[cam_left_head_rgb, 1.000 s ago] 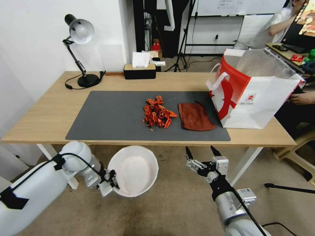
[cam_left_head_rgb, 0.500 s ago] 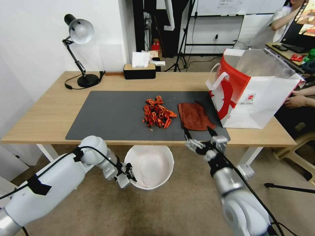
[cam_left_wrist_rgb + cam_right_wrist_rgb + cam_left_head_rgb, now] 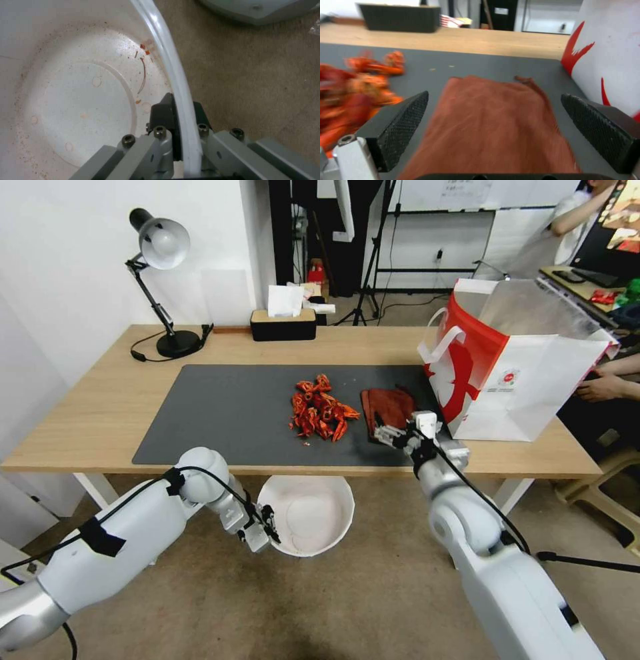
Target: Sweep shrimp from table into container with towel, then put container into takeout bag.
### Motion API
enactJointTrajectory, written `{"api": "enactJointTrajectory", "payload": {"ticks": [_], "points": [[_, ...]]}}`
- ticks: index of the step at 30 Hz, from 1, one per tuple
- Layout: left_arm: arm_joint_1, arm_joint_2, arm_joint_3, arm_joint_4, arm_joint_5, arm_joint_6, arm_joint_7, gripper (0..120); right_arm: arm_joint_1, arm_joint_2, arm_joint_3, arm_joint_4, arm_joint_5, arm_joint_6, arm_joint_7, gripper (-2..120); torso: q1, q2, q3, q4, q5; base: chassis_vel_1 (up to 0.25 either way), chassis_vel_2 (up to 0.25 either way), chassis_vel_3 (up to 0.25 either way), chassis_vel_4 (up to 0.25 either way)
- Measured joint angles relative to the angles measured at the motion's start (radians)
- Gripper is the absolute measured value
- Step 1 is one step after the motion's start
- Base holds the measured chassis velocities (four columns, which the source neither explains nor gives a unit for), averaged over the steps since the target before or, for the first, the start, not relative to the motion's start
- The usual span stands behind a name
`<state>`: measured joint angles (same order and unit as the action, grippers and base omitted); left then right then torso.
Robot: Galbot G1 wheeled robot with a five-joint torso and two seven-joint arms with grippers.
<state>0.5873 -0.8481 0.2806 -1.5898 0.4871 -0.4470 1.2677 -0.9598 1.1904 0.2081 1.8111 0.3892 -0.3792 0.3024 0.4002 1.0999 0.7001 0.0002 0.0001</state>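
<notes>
The shrimp [image 3: 322,409] lie heaped in the middle of the dark mat [image 3: 220,413] on the table [image 3: 87,413]; they show again as the shrimp [image 3: 350,87]. Just right of them lies the rust-red towel [image 3: 389,405]. My right gripper [image 3: 398,431] hovers open over the towel's near end, and the towel [image 3: 493,120] sits between its spread fingers [image 3: 403,120]. The takeout bag [image 3: 527,360] stands open at the table's right. Below the table's front edge, my left gripper [image 3: 265,522] is shut on the rim of the white container [image 3: 310,511]. That container [image 3: 83,95] holds only specks, with my left gripper [image 3: 181,111] clamping the rim.
A desk lamp [image 3: 162,247] stands at the back left of the table. A black tissue box [image 3: 283,324] sits at the back centre. The takeout bag's side [image 3: 613,62] is close beside my right gripper. Carpeted floor [image 3: 373,593] lies under the container.
My right gripper has sunk a little and moved forward over the towel's near end. My left arm has carried the container rightward, under the front edge below the shrimp.
</notes>
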Motion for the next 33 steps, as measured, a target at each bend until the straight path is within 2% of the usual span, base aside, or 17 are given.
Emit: {"api": "enactJointTrajectory", "payload": {"ticks": [3,9,17,22,25,27,33], "points": [[-0.002,0.0,0.004,0.004,-0.001,0.0,0.001,0,0.049,0.005,-0.025,-0.051,-0.005,-0.006,0.019,100,0.0,0.0,0.0,-0.0001,-0.0001,0.0,0.0,0.0,0.0],[0.005,0.012,0.003,0.002,-0.008,-0.002,0.001,0,0.146,0.038,-0.081,-0.143,0.01,-0.086,0.103,100,0.0,0.0,0.0,0.0,-0.0001,0.0,0.0,0.0,0.0],[0.021,0.014,-0.001,0.006,-0.01,-0.008,-0.001,0,0.148,0.062,-0.088,-0.148,0.027,-0.149,0.159,100,0.0,0.0,0.0,-0.0002,-0.0002,0.0,0.0,0.0,0.0],[0.028,0.012,0.002,0.01,-0.01,-0.018,-0.002,0,0.143,0.067,-0.084,-0.146,0.041,-0.156,0.169,98,0.0,0.0,0.0,-0.0002,-0.0002,0.0,0.0,0.0,0.0],[0.03,0.011,0.004,0.01,-0.01,-0.021,-0.003,0,0.142,0.068,-0.081,-0.145,0.063,-0.163,0.178,93,0.0,0.0,0.0,-0.0002,-0.0001,0.0,0.0,0.0,0.0],[0.03,0.011,0.0,0.011,-0.013,-0.021,-0.004,0,0.142,0.069,-0.081,-0.141,0.073,-0.167,0.184,83,0.0,0.0,0.0,-0.0002,-0.0001,0.0,0.0,0.0,0.0],[0.026,0.01,-0.005,0.017,-0.019,-0.022,-0.006,0,0.142,0.072,-0.082,-0.136,0.092,-0.175,0.197,73,0.0,0.0,0.0,-0.0002,-0.0001,0.0,0.0,0.0,0.0]]}}
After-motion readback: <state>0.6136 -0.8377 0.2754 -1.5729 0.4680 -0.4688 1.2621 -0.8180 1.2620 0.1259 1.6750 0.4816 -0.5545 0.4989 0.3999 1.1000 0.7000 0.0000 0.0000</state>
